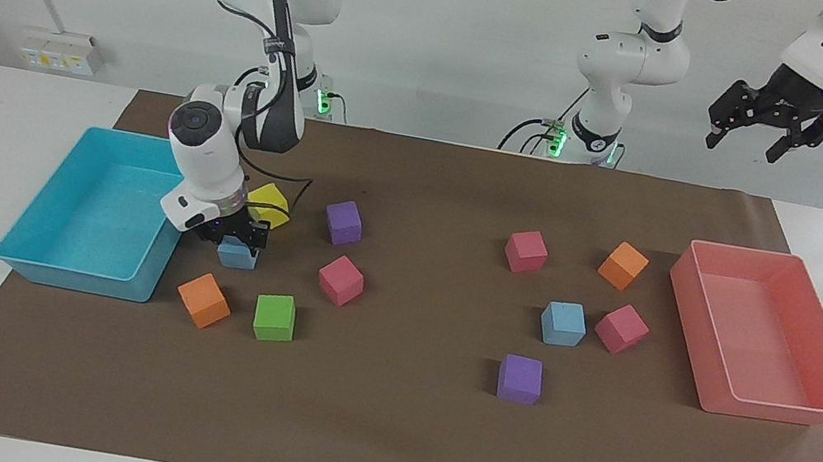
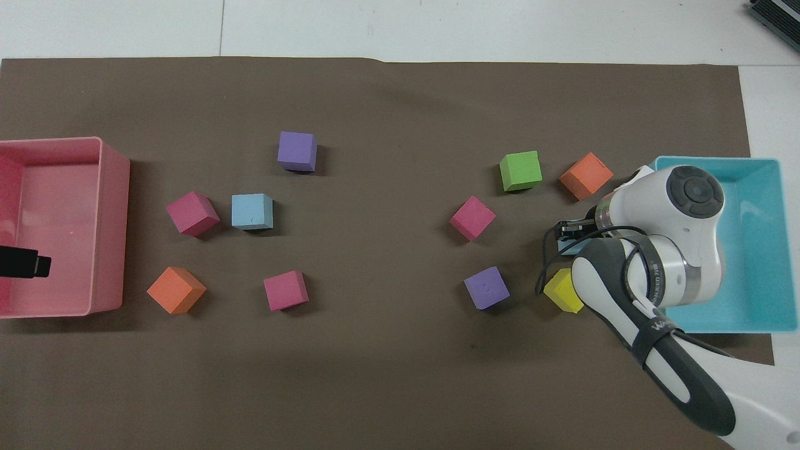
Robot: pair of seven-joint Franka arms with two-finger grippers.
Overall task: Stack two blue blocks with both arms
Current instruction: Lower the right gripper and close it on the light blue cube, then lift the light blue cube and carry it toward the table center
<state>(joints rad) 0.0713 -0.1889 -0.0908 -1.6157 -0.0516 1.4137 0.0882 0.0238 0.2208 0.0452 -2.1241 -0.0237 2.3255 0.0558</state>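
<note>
The right hand [image 1: 236, 237] sat low, clamped on one blue block [image 1: 237, 255] at the yellow cube's [image 1: 270, 203] six o'clock, presumably to carry it onto the other blue block [image 1: 563, 323], while the left hand [image 1: 771, 128] waited open.

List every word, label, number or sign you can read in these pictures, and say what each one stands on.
Nothing can be read in full.
"W...": pale lettering on the dark strap around the right arm; only the first letter is legible.
Print on that arm's wrist ring: too blurred to read.
Yellow stickers on the wall plate: too small to read.
</note>
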